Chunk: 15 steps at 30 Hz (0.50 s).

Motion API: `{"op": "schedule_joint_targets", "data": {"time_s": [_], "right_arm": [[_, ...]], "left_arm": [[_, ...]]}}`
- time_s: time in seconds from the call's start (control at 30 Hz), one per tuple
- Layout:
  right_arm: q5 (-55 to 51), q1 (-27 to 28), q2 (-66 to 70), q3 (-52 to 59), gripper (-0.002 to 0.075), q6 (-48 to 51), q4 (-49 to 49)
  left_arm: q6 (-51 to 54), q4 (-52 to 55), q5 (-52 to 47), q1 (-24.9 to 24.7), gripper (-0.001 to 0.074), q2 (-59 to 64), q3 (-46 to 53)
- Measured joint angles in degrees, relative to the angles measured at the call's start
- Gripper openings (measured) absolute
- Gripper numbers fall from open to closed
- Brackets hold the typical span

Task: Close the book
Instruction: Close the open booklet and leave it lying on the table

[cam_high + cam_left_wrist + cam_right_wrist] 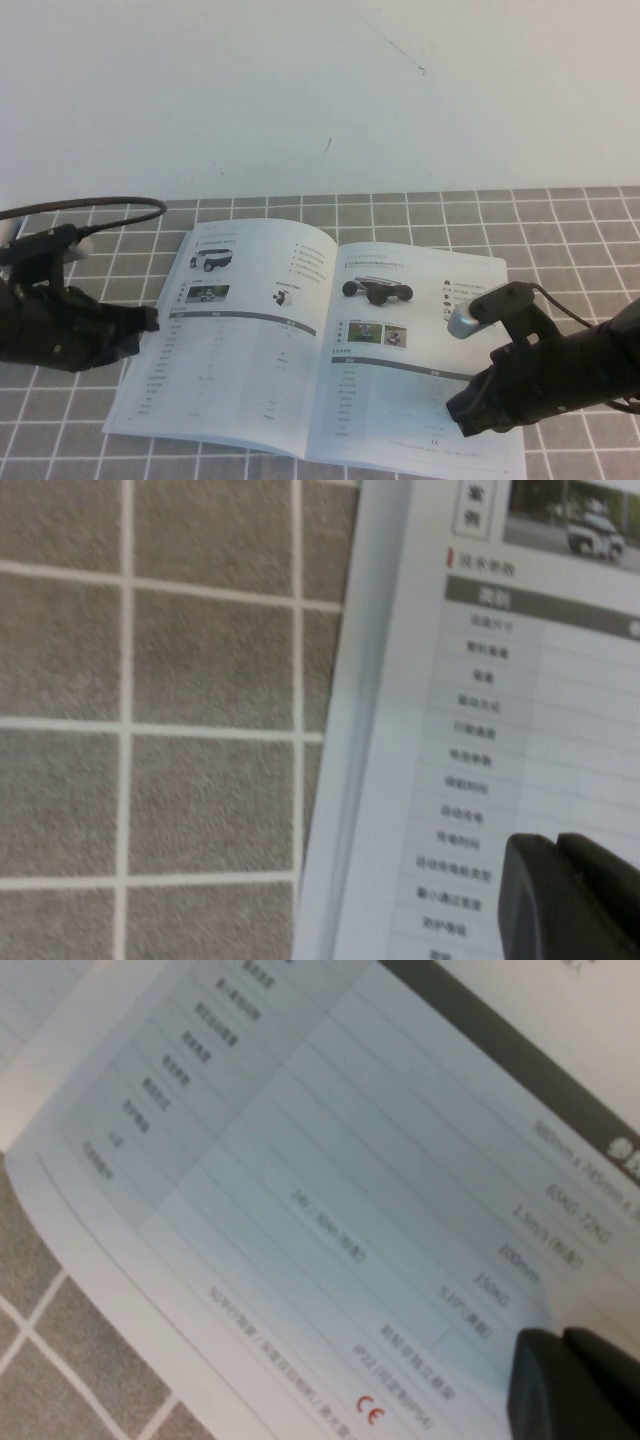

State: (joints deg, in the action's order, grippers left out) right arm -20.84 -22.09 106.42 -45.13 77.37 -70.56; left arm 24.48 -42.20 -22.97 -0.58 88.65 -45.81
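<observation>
Glossy white paper, a product booklet: the book point(310, 340) lies wide open and flat, face up, approx. mid-bench on the grey tiled bench point(560, 215), with its spine running away from the robot. L page has a small vehicle pic + spec table, and the R page is the same sort.

The left hand point(148, 320) sits low at the outer edge of the L page, about halfway along it. It looks closed, gripping nothing. The right hand point(465, 412) is low over the near outer part of the R page, also closed on nothing afaict.

Step in hand, I'd say: getting one half's edge up. To do it well, one hand pins its half so the book doesn't skate on the bench. The other works under the free edge w/o creasing, carries it in an arc over the spine, then presses flat. Thin pages may separate, so take the whole half, not a single sheet.
</observation>
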Motion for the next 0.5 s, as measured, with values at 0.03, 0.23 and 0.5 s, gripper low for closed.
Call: {"op": "schedule_joint_targets", "data": {"time_s": [0.03, 0.23, 0.5], "right_arm": [[-0.13, 0.00, 0.10, 0.00, -0.0003, -0.09, 0.00], [-0.13, 0.00, 0.10, 0.00, -0.0003, -0.88, 0.00], [-0.26, 0.00, 0.21, -0.09, -0.0003, -1.31, 0.00]], "left_arm": [[-1.25, 1.17, 0.81, 0.00, -0.0003, 0.30, -0.57], [-3.97, 4.64, 1.45, 0.00, -0.0003, 5.16, -3.27], [-5.63, 6.17, 5.21, 1.20, -0.0003, 10.67, -5.12]]}}
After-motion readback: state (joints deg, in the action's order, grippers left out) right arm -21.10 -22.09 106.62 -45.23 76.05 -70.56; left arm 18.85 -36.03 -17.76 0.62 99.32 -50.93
